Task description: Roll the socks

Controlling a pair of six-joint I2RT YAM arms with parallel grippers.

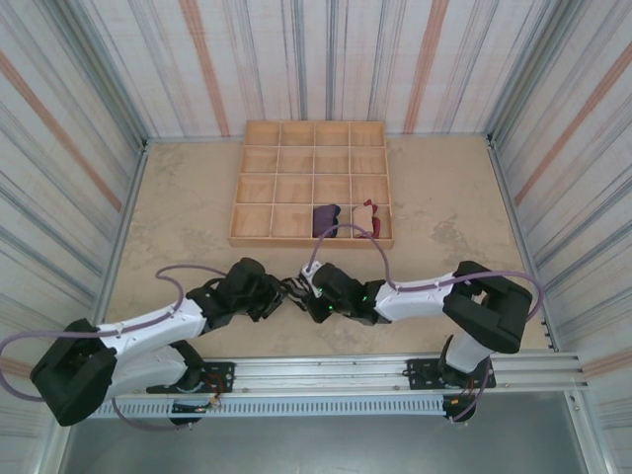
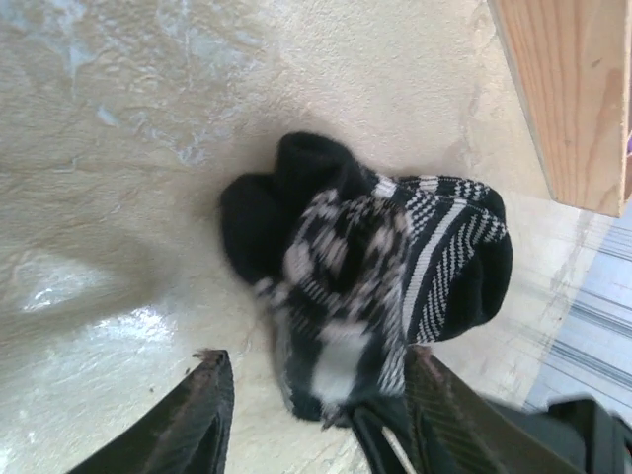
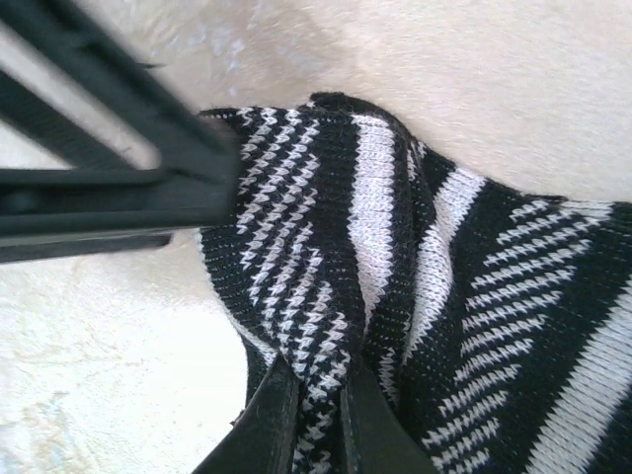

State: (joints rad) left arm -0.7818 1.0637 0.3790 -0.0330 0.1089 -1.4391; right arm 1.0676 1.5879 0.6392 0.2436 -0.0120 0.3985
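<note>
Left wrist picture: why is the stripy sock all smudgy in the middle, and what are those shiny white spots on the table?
Left wrist view: the striped sock is smeared in its middle, probably motion blur, and the white patches on the table are glare. Right wrist view: the same sock's knit is sharp, but the dark bars at upper left are blurred.

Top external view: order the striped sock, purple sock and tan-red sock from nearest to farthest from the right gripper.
1. striped sock: pinched in the right gripper, on the table.
2. purple sock: in the tray, near row.
3. tan-red sock: one compartment further right.
</note>
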